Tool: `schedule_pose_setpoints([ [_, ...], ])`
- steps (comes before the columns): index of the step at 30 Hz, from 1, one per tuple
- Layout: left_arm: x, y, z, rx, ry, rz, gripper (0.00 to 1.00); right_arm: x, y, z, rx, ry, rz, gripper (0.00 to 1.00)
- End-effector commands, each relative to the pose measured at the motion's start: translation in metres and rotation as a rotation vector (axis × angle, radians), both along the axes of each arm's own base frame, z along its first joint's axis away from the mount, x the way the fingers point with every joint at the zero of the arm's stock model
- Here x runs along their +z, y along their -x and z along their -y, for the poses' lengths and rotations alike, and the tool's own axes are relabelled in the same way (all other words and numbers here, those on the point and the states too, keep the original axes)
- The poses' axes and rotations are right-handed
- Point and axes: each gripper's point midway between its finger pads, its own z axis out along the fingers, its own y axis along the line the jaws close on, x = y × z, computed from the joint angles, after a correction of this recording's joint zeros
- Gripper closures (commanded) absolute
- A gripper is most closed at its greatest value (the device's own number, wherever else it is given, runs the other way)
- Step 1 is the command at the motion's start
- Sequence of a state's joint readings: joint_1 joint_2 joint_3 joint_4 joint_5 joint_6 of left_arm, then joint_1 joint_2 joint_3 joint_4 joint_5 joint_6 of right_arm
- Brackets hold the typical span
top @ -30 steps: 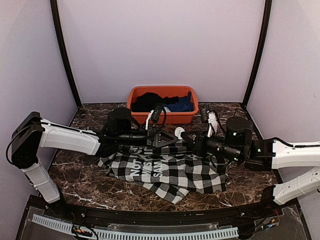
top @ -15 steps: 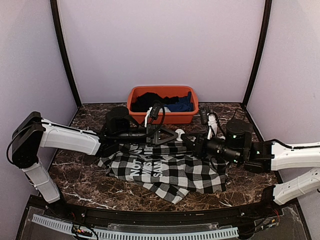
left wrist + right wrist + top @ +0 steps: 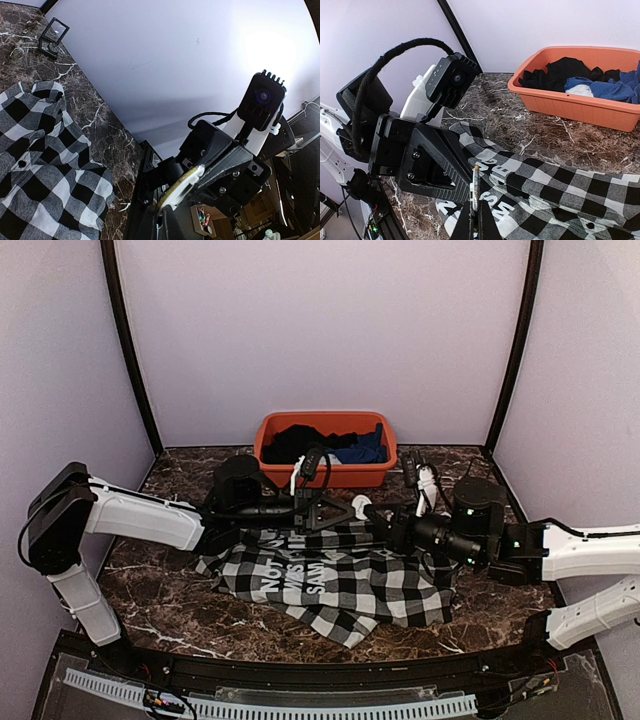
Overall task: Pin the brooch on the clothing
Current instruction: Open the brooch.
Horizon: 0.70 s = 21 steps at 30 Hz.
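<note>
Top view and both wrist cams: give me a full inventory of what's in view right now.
checked shirt: one, black and white with white block letters, spread on the table between the arms
brooch: one, pale disc with a yellowish rim, held above the shirt
basin: one, orange, far edge of the table
black garment: one, black, in the basin, left side
blue garment: one, blue, in the basin, right side
clear box: one, black-framed, on the table beyond the shirt
table: one, dark brown marble
left fingers: black, shut, meeting the right ones over the shirt
right fingers: black, shut on the brooch
</note>
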State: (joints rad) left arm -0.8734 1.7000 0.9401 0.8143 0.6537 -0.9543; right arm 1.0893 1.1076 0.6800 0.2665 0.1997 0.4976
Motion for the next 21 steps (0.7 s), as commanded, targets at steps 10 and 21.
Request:
schedule_pose_setpoints([
  [10, 0.014, 0.01, 0.0041, -0.048, 0.079, 0.0, 0.73, -0.0037, 0.0013, -0.0017, 0.011, 0.007, 0.025, 1.0],
  [21, 0.016, 0.0104, 0.0046, -0.052, 0.099, -0.008, 0.9, -0.0012, 0.0012, -0.0004, 0.007, 0.001, 0.032, 1.0],
])
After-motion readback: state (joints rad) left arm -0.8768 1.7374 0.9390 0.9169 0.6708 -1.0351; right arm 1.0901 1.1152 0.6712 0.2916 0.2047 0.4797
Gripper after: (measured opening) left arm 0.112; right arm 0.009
